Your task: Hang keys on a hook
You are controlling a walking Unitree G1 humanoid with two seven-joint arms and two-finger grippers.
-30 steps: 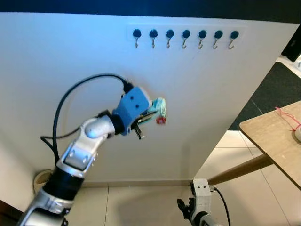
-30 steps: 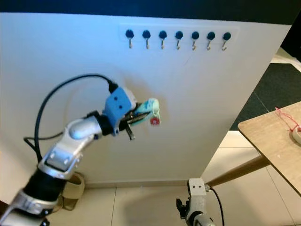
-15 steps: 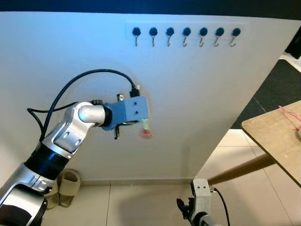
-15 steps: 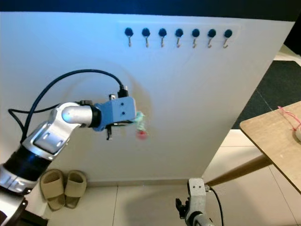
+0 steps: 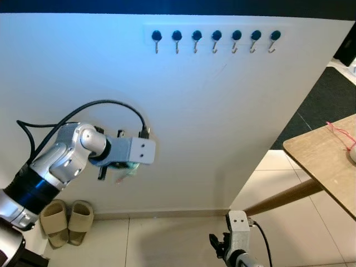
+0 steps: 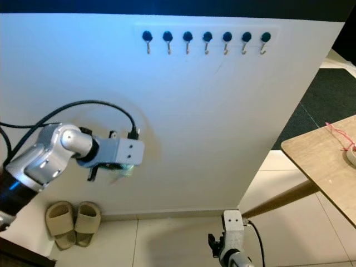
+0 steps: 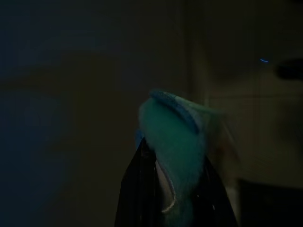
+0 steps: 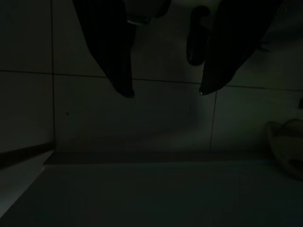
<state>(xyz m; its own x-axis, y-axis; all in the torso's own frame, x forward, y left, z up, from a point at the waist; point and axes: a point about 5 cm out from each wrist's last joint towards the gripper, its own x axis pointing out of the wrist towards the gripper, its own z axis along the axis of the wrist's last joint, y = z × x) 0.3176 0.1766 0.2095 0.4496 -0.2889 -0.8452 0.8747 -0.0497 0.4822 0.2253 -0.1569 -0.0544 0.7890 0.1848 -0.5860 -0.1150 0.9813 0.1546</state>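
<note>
Clearly the left gripper (image 5: 118, 171), jaws clamped on the teal-tagged keys (image 7: 176, 142), sits well below and left of the hook rack (image 5: 216, 36); the right gripper (image 8: 165, 92) hangs idle, jaws apart.

Slippers (image 5: 68, 221) on tiled floor (image 5: 167, 245)

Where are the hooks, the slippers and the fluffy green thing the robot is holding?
hooks (image 5: 216, 36): left eye view, on the round knob of the middle hook.
slippers (image 5: 68, 221): left eye view, between the pair, on the inner edge.
fluffy green thing (image 7: 173, 142): left wrist view, on its fuzzy middle.
</note>
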